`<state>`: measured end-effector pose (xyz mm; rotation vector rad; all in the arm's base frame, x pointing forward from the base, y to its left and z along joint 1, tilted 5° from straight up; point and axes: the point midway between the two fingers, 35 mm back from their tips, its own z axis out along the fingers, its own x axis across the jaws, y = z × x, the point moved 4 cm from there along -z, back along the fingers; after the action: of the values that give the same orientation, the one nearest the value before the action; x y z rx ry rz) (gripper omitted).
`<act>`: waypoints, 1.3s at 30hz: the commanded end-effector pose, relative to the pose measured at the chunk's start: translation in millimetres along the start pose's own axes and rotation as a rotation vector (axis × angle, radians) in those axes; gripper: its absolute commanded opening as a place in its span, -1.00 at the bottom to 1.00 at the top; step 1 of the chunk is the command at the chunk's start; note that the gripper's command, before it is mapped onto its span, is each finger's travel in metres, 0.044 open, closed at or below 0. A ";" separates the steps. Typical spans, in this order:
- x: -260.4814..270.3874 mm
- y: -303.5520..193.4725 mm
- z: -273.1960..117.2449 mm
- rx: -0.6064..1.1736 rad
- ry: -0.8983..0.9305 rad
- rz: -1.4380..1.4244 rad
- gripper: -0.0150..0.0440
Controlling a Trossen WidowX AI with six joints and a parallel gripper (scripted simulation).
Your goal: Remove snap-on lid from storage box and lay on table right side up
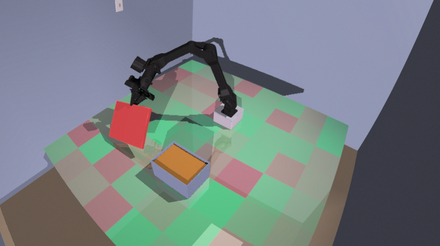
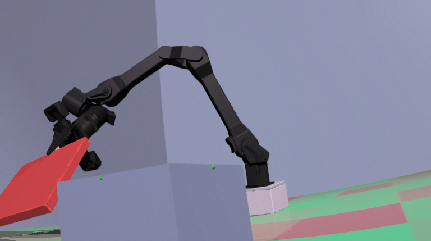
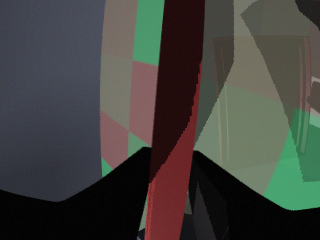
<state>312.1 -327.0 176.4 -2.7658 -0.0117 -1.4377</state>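
Red snap-on lid (image 1: 130,124) (image 2: 41,177) (image 3: 172,200), tilted steeply above the checkered surface (image 1: 279,139) (image 2: 333,222) (image 3: 245,120), beside the open storage box (image 1: 172,178) (image 2: 117,209). The fingers (image 1: 136,100) (image 2: 55,149) clamp one edge, probably leaving the opposite edge free to be lowered first.
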 end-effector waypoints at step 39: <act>-24.8 0.2 21.6 -0.001 0.004 0.000 -0.49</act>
<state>315.3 -327.1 148.6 -2.7656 -0.0198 -1.4510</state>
